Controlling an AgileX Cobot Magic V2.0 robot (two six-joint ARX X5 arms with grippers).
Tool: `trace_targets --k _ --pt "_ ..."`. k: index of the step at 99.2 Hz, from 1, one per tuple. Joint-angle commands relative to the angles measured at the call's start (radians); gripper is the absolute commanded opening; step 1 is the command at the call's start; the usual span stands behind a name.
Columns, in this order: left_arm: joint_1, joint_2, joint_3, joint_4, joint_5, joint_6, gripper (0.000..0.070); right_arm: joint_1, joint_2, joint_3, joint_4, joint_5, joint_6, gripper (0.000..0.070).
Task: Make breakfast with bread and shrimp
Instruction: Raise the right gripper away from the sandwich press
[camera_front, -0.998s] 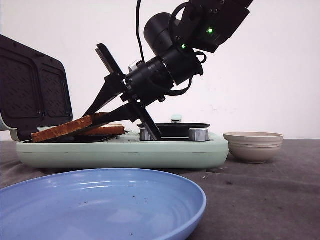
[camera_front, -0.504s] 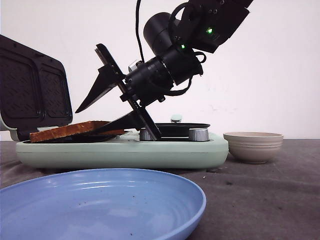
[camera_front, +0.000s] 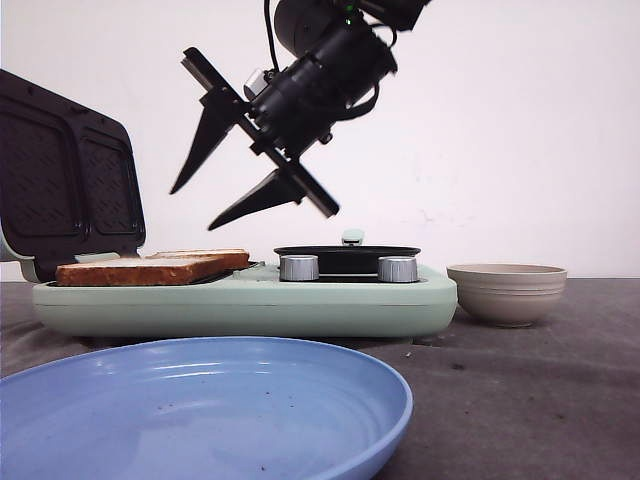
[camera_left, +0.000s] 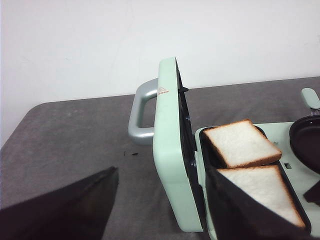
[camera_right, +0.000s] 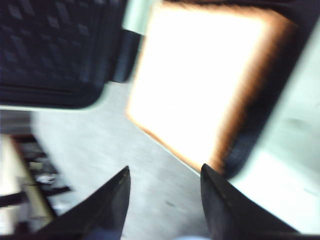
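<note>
Two slices of bread lie flat in the open sandwich maker (camera_front: 250, 305), the nearer one (camera_front: 130, 270) in front of the farther one (camera_front: 215, 257). My right gripper (camera_front: 191, 210) hangs open in the air above them, holding nothing. The right wrist view is blurred, with the open fingertips (camera_right: 165, 168) over a bread slice (camera_right: 200, 75). In the left wrist view the left gripper (camera_left: 162, 171) is open and empty beside the raised lid (camera_left: 167, 150), and both bread slices (camera_left: 242, 142) (camera_left: 265, 190) show past it. No shrimp is in view.
A big blue plate (camera_front: 200, 400) fills the near foreground. A beige bowl (camera_front: 506, 292) sits right of the appliance, its contents hidden. The lid (camera_front: 65, 185) stands up at the left. A small black pan (camera_front: 347, 255) and two knobs sit on the appliance's right half.
The right gripper opened, let go of the tilted bread slice and rose up and away. The slice now lies flat in the sandwich maker.
</note>
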Motion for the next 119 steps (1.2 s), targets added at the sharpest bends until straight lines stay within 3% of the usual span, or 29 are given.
trace_targets --k 1,26,45,88,119 --pt "-0.001 0.004 0.008 0.013 0.003 -0.008 0.0313 0.006 0.02 0.044 -0.044 0.018 -0.095 0.0266" --pt "-0.001 0.004 0.008 0.014 0.003 -0.008 0.0313 -0.003 -0.006 0.074 -0.096 0.053 -0.163 0.0266" --pt "-0.001 0.004 0.007 0.014 0.003 -0.008 0.0313 -0.01 -0.072 0.074 -0.1 0.124 -0.241 0.0266" --pt "-0.001 0.004 0.008 0.014 0.003 -0.008 0.0313 -0.016 -0.325 0.074 -0.143 0.426 -0.451 0.0266" --pt "-0.001 0.004 0.007 0.011 0.003 -0.008 0.0313 -0.016 -0.494 0.074 -0.166 0.529 -0.532 0.0265"
